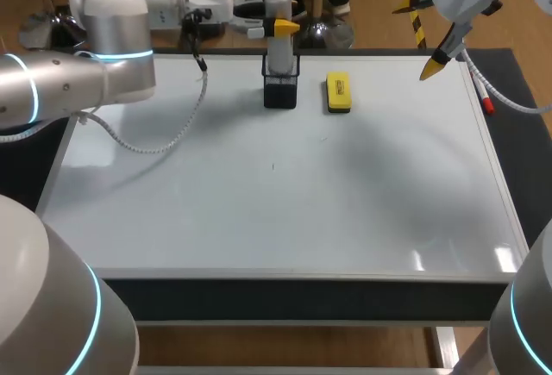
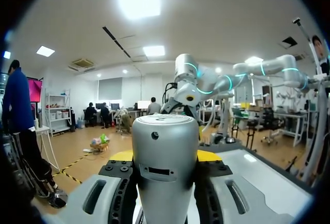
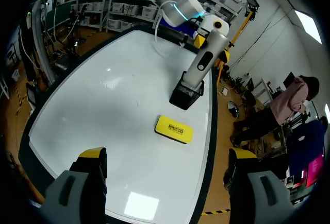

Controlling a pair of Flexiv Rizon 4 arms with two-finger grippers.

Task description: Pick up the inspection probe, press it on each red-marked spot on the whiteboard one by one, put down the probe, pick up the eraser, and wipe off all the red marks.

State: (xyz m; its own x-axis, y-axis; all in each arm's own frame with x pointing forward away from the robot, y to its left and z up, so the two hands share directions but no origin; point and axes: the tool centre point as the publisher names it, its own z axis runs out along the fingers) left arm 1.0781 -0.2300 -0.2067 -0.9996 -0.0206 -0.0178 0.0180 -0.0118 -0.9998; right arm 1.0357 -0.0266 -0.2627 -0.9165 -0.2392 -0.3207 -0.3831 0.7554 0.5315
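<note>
The lower end of the grey cylindrical inspection probe [image 1: 278, 13] is sunk out of sight in the black box-shaped holder [image 1: 280, 89]. In the left wrist view the probe fills the space between the fingers and covers most of their yellow tips. A faint speck [image 1: 272, 166] near the middle of the white whiteboard [image 1: 259, 211] is too small to tell its colour.

The holder stands at the middle of the board's far edge and keeps the probe upright. Just beside it, toward the right edge, the yellow rectangular eraser [image 1: 338, 90] lies flat on the board.

The left gripper [image 1: 280, 26] lies level, in from the far left corner, and clasps the probe's upper part with a tip against either side. The right gripper [image 3: 165, 157] hangs above the far right corner, tilted down toward the eraser, its fingers spread wide with nothing between them.
</note>
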